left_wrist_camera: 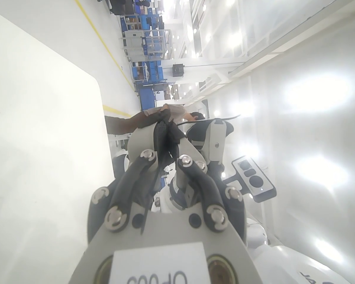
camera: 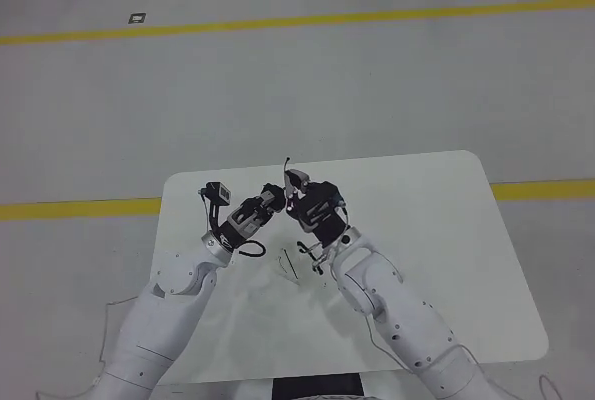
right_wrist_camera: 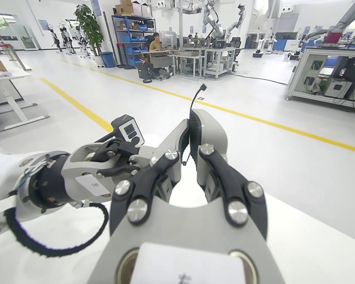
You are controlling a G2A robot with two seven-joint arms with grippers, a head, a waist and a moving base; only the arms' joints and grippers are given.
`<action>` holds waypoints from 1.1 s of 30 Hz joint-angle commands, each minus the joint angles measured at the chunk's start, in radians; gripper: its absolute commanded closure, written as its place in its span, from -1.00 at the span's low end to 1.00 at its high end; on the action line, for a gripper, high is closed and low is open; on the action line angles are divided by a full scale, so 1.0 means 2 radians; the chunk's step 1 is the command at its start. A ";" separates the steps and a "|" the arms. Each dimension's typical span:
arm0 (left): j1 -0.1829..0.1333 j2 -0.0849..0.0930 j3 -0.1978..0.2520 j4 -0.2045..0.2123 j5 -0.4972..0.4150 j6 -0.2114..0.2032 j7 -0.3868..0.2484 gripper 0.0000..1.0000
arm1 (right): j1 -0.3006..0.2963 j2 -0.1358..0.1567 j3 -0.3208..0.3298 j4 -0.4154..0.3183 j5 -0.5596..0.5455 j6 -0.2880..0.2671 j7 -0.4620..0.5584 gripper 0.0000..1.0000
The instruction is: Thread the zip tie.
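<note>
While the threading is not yet done, the zip tie is found clamped between the pads of the right tool, whose fingers are drawn fully together on the strap. The hold is taken part-way along the strap, so that both ends are left free. This is judged deliberate, since a free end must be presented to the head for threading.

The left tool is set close against the right tool, above the far part of the bench and clear of its surface. Its pads are seen pressed together; whether any part of the strap is caught between them cannot be told. The closeness of the two tools is judged to serve a handover, or the guiding of one end.

As to orientation, the long axis of the tie is laid along the line of the right tool's fingers. The head is carried outermost, beyond the fingertips, pointing up and away from the robot, with a slight bow in the exposed strap. The tail end is hung inward, in the gap between the finger bases, toward the tool's palm. In the top view the head is shown projecting past both tools toward the far edge of the bench. No loop is formed: head and tail end are noted well apart on a nearly straight strap.
</note>
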 commanded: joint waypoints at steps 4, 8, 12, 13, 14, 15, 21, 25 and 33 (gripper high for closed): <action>0.000 0.000 0.000 0.000 0.000 0.000 0.000 1.00 | -0.002 0.000 -0.001 -0.002 -0.002 -0.002 0.002 1.00; 0.000 0.000 0.000 0.000 0.000 0.000 0.000 1.00 | -0.003 -0.001 -0.001 -0.002 -0.003 0.001 0.000 1.00; 0.000 0.000 0.000 0.000 0.000 0.000 0.000 1.00 | -0.004 -0.002 -0.002 -0.001 -0.006 0.006 -0.003 1.00; 0.000 0.000 0.000 0.000 0.000 0.000 0.000 1.00 | -0.004 -0.002 -0.002 0.001 -0.008 0.008 -0.005 1.00; 0.000 0.000 0.000 0.000 0.000 0.000 0.000 1.00 | -0.004 -0.003 -0.003 0.002 -0.009 0.008 -0.006 1.00; 0.000 0.000 0.000 0.000 0.000 0.000 0.000 1.00 | -0.003 -0.003 -0.003 0.003 -0.009 0.009 -0.006 1.00; 0.000 0.000 0.000 0.000 0.000 0.000 0.000 1.00 | -0.001 -0.004 -0.004 0.010 -0.010 0.011 -0.008 1.00; 0.000 0.000 0.000 0.000 0.000 0.000 0.000 1.00 | 0.001 -0.005 -0.004 0.012 -0.010 0.011 -0.008 1.00; 0.000 0.000 0.000 0.000 0.000 0.000 0.000 1.00 | 0.002 -0.007 -0.002 0.013 -0.011 0.011 -0.011 1.00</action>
